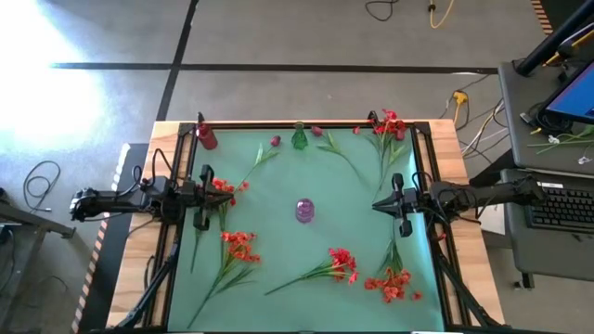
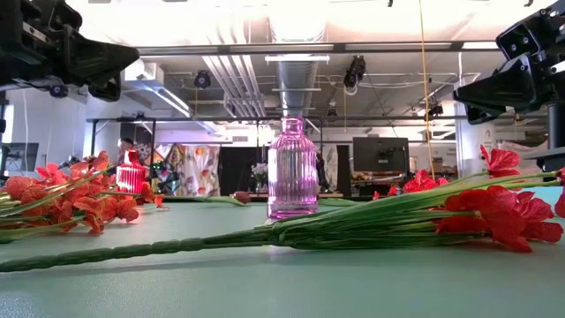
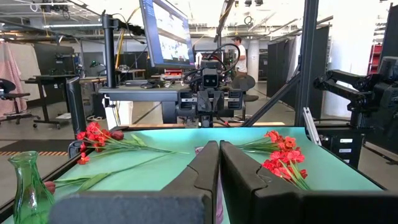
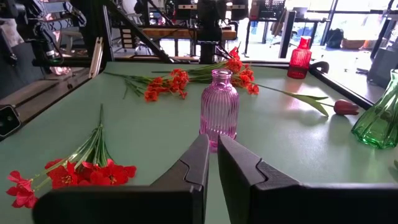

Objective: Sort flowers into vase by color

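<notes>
Several red flower sprays lie flat on the green mat: one (image 1: pixel 227 186) by my left gripper, others at the near left (image 1: pixel 238 247), near middle (image 1: pixel 340 264), near right (image 1: pixel 392 283) and far right (image 1: pixel 388 125). Three magenta buds (image 1: pixel 276 141) lie at the far edge. A pink ribbed vase (image 1: pixel 305 211) stands upright mid-table, a green vase (image 1: pixel 300 138) and a red vase (image 1: pixel 206 137) along the far edge. My left gripper (image 3: pixel 219 148) hovers shut at the left side, my right gripper (image 4: pixel 212 142) shut at the right side. Both point at the pink vase (image 4: pixel 219 111).
A black frame (image 1: pixel 176 243) runs along the mat's left and right sides. The wooden table edge (image 1: pixel 447 139) borders it. Bare mat (image 1: pixel 278 237) lies around the pink vase. A person (image 3: pixel 239 51) stands in the room far behind the table.
</notes>
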You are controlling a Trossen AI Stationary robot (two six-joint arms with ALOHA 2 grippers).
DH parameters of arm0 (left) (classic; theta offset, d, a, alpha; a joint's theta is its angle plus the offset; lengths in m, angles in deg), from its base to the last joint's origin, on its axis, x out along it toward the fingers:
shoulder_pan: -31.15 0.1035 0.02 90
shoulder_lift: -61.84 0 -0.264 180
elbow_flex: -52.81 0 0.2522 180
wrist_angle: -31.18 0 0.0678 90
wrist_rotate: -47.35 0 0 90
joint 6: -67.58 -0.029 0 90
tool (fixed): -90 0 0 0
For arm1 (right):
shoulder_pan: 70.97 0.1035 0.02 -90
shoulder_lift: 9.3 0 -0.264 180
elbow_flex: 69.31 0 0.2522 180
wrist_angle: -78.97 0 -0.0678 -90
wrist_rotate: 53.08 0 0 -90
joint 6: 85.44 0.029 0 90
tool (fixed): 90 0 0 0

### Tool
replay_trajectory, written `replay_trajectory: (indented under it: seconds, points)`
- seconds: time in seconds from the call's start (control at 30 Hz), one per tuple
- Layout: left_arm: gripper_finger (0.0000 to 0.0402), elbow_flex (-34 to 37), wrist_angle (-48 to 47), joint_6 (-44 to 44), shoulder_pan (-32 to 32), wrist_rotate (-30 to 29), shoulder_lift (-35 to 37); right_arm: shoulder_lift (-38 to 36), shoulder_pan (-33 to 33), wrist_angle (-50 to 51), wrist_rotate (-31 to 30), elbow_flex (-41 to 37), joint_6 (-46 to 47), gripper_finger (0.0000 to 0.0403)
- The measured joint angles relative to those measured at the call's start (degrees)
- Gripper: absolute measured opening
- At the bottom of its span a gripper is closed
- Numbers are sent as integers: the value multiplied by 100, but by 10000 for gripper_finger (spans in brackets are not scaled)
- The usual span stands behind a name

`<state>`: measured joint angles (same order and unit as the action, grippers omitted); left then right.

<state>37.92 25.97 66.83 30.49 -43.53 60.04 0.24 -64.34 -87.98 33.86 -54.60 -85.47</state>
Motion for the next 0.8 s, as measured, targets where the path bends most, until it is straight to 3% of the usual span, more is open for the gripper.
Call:
replay_trajectory:
  seconds: [0.43,0.6,0.8]
  points:
    - [1,0,94,60,0,2,0,2,-1,0,0,0,0,29]
    - [1,0,688,2044,-13,59,-6,0,-1,-78,0,-9,22,29]
    - [1,-4,1696,2636,-10,-56,6,2,-18,-338,-24,-11,1603,29]
